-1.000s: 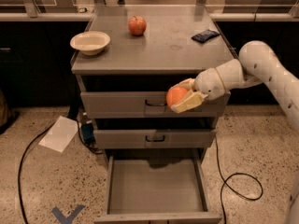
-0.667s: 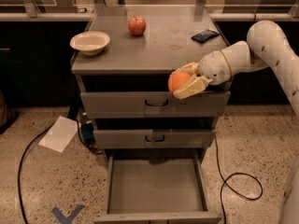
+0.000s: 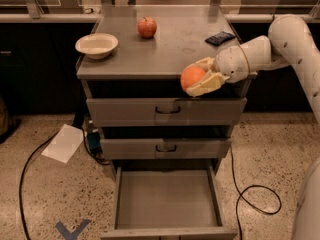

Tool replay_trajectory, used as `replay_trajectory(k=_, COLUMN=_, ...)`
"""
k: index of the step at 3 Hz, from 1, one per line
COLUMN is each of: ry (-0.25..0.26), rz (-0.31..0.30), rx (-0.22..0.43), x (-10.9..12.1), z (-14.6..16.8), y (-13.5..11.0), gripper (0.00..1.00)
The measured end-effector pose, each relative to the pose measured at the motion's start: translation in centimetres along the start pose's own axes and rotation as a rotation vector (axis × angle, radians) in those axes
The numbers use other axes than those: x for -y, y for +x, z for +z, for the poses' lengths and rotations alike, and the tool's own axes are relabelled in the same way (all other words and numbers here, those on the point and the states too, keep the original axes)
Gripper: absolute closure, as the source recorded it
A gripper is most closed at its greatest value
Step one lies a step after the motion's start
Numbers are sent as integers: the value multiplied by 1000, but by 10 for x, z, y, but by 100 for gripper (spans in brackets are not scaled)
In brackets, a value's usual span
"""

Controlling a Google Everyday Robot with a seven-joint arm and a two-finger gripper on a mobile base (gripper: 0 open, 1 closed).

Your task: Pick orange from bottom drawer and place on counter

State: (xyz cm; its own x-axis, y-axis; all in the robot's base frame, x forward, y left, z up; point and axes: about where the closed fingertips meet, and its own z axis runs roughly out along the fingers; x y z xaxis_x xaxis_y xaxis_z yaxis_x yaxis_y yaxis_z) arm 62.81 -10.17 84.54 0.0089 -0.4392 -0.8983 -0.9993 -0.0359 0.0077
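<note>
I had the hand (image 3: pixel 196 78) clamped on the orange (image 3: pixel 189 77), one finger above it and one below. Hand and orange hung at the front edge of the surface (image 3: pixel 165 56), toward its front right corner. I could not tell whether the orange touched the rim. The arm reached in from the right. The bottom drawer (image 3: pixel 165 199) stood pulled open, and the two drawers above it were shut. An apple (image 3: pixel 147 27) sat near the back edge, a bowl (image 3: pixel 96 45) by the left edge, and a dark packet (image 3: pixel 220 37) toward the back right corner.
</note>
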Motion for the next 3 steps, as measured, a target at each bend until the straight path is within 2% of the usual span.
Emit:
replay_trajectory(k=2, ry=7, rz=-69, rx=98, x=44, z=-17, y=-52, gripper=100)
replay_trajectory(k=3, ry=77, rz=-90, rx=97, x=82, z=-9, y=-71, gripper=100)
